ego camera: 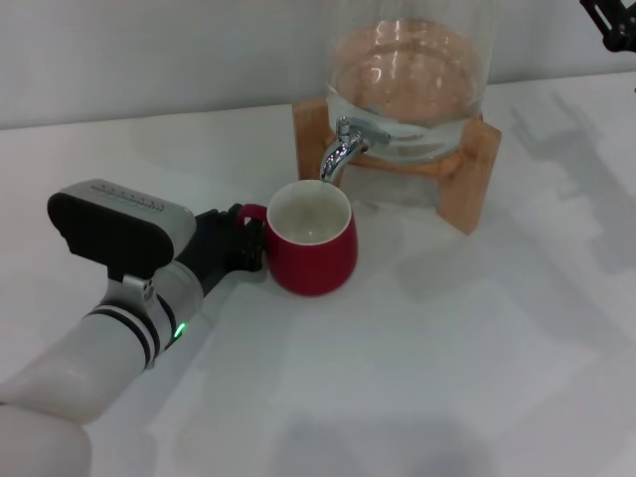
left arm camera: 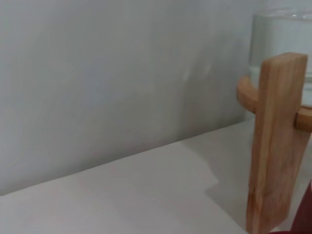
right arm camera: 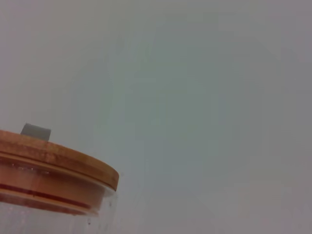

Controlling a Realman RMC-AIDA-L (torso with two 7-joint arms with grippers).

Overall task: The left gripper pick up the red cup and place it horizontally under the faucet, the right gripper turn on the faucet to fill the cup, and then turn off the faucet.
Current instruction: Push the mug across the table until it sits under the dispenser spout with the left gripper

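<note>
The red cup [ego camera: 313,243] stands upright on the white table, its off-white inside showing, with its rim just below the spout of the chrome faucet [ego camera: 343,149]. My left gripper [ego camera: 238,243] reaches in from the left, and its black fingers are closed around the cup's small handle. A sliver of the red cup [left arm camera: 306,214] shows in the left wrist view. Only a black tip of my right gripper [ego camera: 608,25] is visible, high at the far right, well away from the faucet.
The faucet sits on a clear glass jar [ego camera: 409,70] holding water, carried by a wooden stand [ego camera: 467,189]. The stand's leg [left arm camera: 275,146] stands at the right of the left wrist view. The jar's wooden lid [right arm camera: 53,165] appears in the right wrist view. A pale wall stands behind.
</note>
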